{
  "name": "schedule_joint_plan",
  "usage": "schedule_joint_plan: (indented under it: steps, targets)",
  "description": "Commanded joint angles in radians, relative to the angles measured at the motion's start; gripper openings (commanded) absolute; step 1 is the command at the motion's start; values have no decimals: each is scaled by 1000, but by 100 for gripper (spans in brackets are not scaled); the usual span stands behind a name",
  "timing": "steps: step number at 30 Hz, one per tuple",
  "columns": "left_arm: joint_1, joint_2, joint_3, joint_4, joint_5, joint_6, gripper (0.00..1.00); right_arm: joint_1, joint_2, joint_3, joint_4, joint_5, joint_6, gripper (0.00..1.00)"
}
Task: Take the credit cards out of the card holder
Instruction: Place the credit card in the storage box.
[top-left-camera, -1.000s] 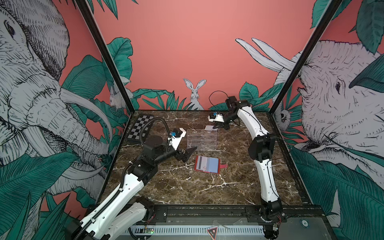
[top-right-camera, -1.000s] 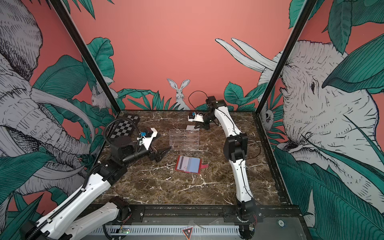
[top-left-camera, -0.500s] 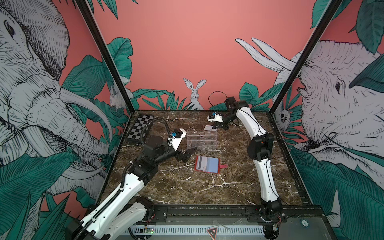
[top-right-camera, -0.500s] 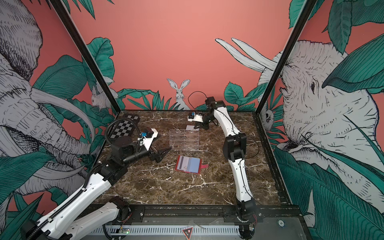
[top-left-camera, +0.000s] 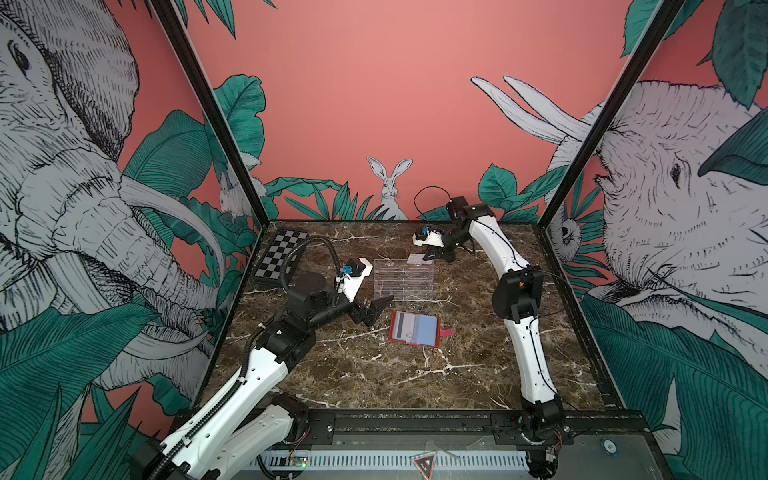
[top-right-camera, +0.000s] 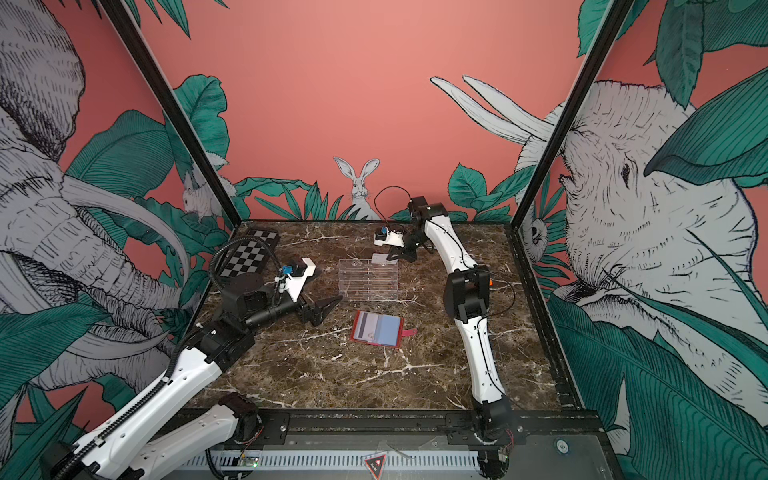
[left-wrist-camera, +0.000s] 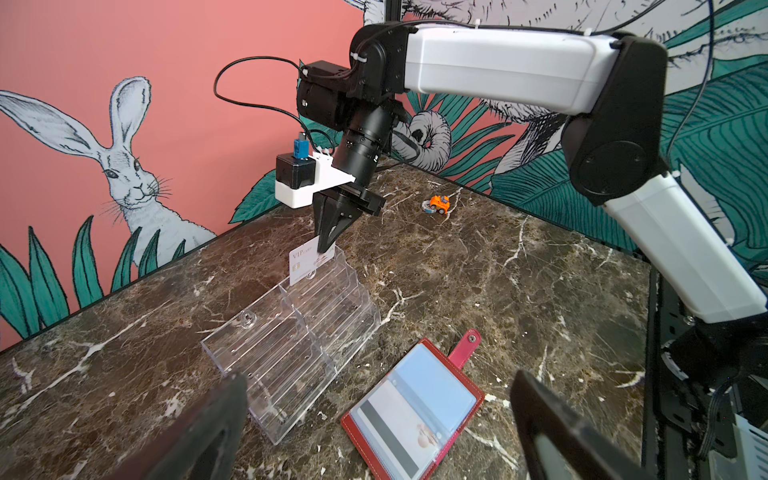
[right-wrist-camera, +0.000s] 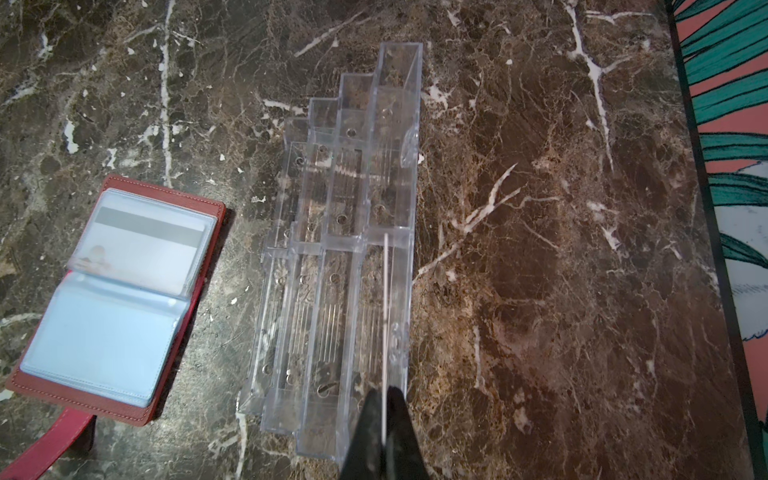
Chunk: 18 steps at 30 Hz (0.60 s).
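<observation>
The brown marble bench (top-left-camera: 374, 382) fills the lower middle of both top views. The left hand (top-left-camera: 375, 311) hovers left of centre, jaws spread wide and empty. A checkered board (top-left-camera: 280, 257) lies in the bench's upper left corner. The clear acrylic rack (top-left-camera: 403, 278) stands at centre. Just below it the card holder (top-left-camera: 414, 328) lies open and flat, its snap tab pointing right. The right hand (top-left-camera: 428, 258), at the rack's upper right corner, is pinched tight on one upright credit card (left-wrist-camera: 305, 266), whose lower edge is at the rack's tallest tier. Another card (left-wrist-camera: 399, 428), grey-striped, sits in the holder's left sleeve. A small orange toy car (left-wrist-camera: 439, 203) rests near a wall.
</observation>
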Motion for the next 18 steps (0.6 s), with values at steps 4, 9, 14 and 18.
schedule_joint_plan:
  steps: [4, 9, 14, 18]
  targets:
    - [-1, -21, -13, -16, 9, 19, 99, 10, 21, 23, 2, 9, 17, 0]
    - [-1, -30, -15, -23, 7, 21, 99, 13, 26, 19, 5, 24, 19, 0]
    - [-1, -34, -17, -23, 9, 19, 99, 16, 21, 10, 2, 25, 16, 0]
    - [-2, -36, -18, -28, 7, 23, 99, 21, 19, 4, 0, 30, 16, 0]
